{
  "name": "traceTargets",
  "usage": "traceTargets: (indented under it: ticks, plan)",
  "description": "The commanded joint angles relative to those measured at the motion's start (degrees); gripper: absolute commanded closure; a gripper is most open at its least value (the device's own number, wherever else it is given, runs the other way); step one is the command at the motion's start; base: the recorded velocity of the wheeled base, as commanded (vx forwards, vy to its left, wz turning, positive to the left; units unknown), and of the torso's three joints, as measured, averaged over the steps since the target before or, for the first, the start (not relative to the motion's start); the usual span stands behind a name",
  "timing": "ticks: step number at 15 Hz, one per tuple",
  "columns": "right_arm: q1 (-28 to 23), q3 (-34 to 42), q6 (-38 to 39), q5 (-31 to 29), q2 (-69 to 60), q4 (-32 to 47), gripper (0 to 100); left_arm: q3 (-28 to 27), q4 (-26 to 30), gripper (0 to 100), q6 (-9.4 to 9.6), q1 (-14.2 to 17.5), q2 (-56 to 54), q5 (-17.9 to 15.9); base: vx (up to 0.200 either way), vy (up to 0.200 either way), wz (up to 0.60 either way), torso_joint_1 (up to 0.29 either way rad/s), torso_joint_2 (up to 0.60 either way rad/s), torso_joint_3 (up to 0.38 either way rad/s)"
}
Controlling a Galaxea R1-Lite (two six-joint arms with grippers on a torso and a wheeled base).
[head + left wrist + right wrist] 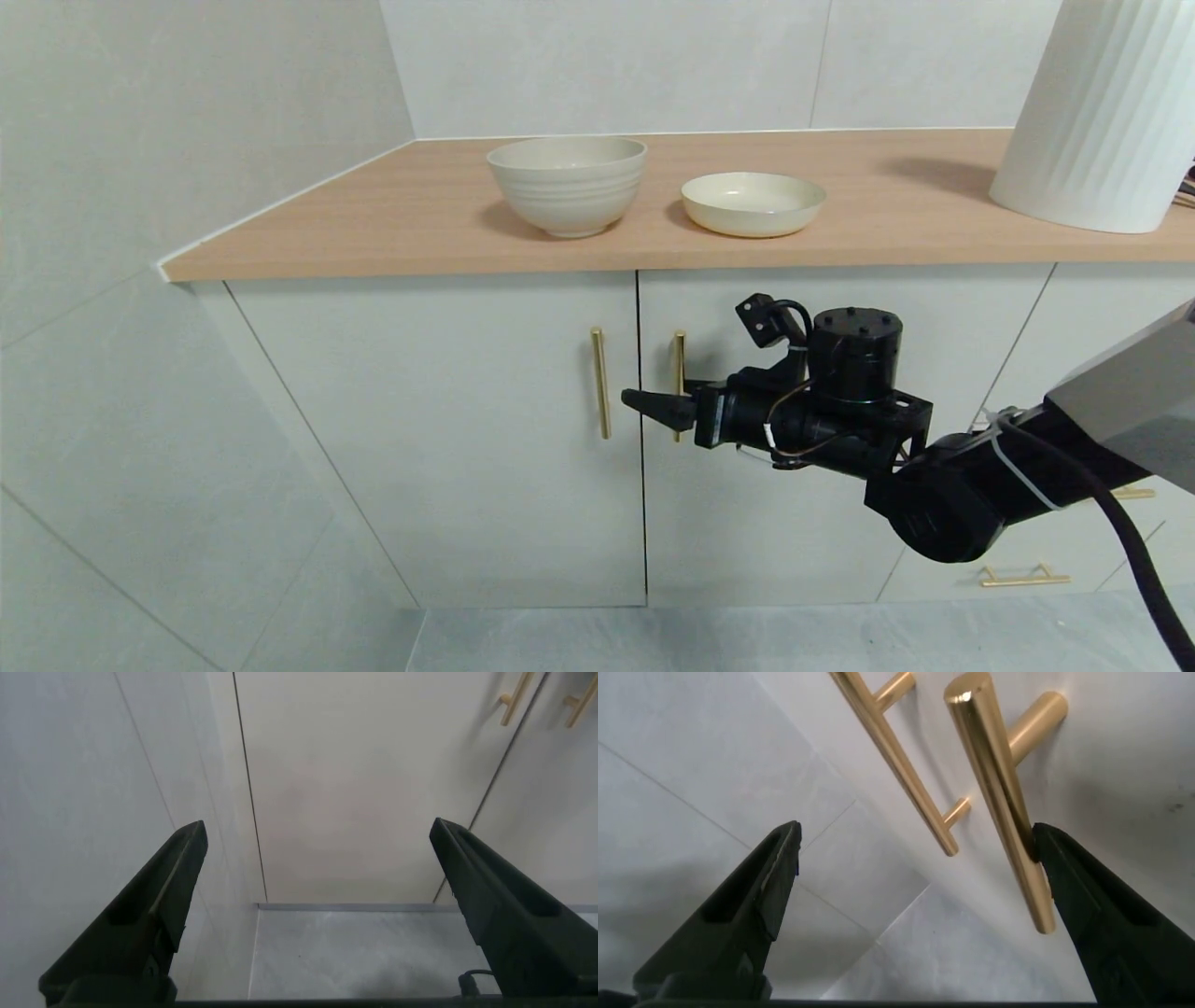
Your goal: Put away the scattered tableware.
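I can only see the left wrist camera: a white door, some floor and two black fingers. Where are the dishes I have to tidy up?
Observer: A deep bowl stands on the wooden counter, above the cupboard doors.
Operator: Is it all alone up there?
Observer: No, a shallow dish sits to its right, not touching it.
Operator: What is my other arm doing?
Observer: The right gripper is open, with the right-hand gold handle between its fingers.
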Motion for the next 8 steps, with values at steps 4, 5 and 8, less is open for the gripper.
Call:
traceTargets:
  ticks: [4, 5, 8]
  plan:
    - [1.17, 0.29, 1.96, 0.34, -1.16, -0.16, 0, 0.0, -0.04, 0, -0.02, -0.01, 0.0, 0.02, 0.0, 0.0, 0.0, 0.0, 0.0, 0.0]
    - [1.26, 0.81, 2.75, 0.43, -1.78, -0.16, 0, 0.0, 0.04, 0, -0.02, -0.01, 0.0, 0.02, 0.0, 0.0, 0.0, 0.0, 0.0, 0.0]
    - [2.31, 4.33, 3.37, 1.66, -4.68, -0.42, 0, 0.0, -0.04, 0, -0.02, -0.01, 0.0, 0.02, 0.0, 0.0, 0.0, 0.0, 0.0, 0.0]
